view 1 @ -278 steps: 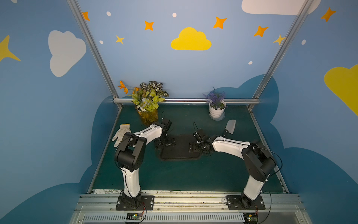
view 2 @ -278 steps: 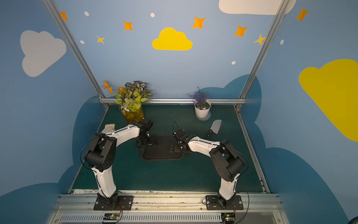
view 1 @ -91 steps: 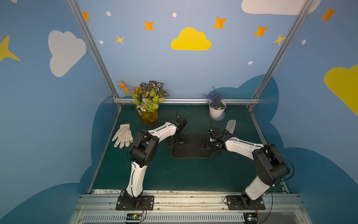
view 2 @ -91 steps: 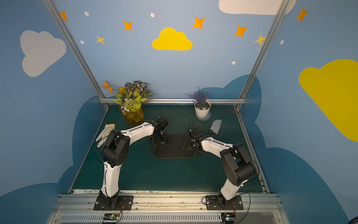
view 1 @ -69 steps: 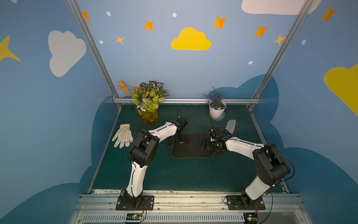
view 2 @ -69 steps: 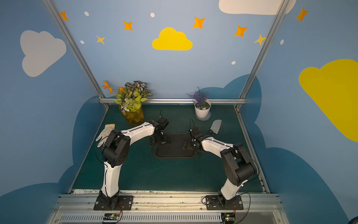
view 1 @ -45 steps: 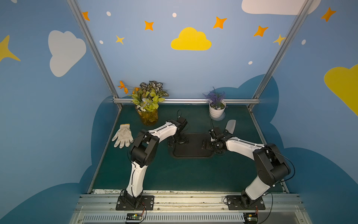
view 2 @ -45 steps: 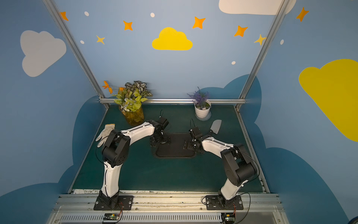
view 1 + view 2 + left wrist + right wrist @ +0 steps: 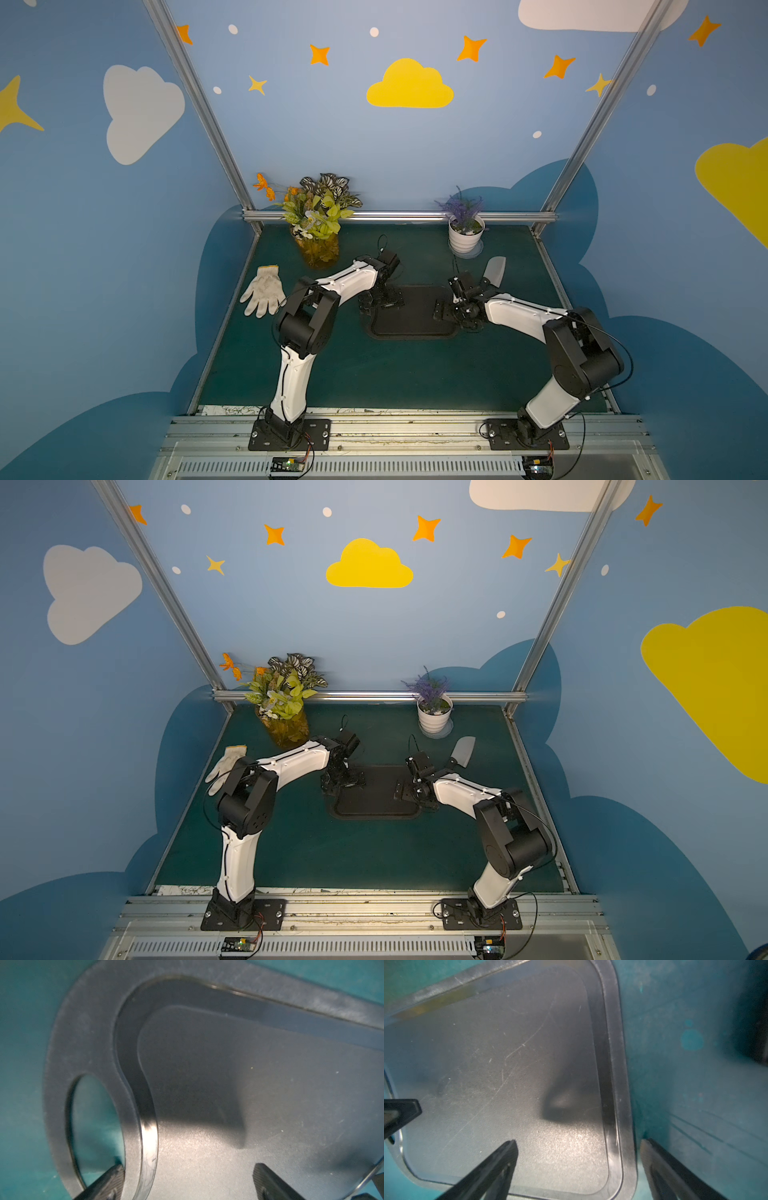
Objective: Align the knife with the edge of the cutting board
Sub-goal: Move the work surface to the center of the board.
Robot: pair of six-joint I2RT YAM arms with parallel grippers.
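Pictured on the green mat (image 9: 374, 374), in both top views: the knife (image 9: 495, 269), lying aslant just beyond the far right corner of the cutting board (image 9: 409, 316), blade toward the white pot (image 9: 465, 240), not yet parallel to any edge. Contact between handle and board impossible to judge, the handle's end hidden behind the right arm (image 9: 515, 309).

Shows both arms at the board, neither at the knife. Left gripper (image 9: 187, 1181) spread wide at the end with the handle hole (image 9: 91, 1126), one jaw at the hole's rim, its mate above the board face. Right gripper (image 9: 578, 1159) likewise spread, straddling the opposite end rim, outer jaw over bare mat. Nothing clamped by either.

Risks, by this reading: knocking the handle and spinning the blade askew when sliding the board toward it; pivoting the board through uneven pushing; snagging a jaw in the hole.
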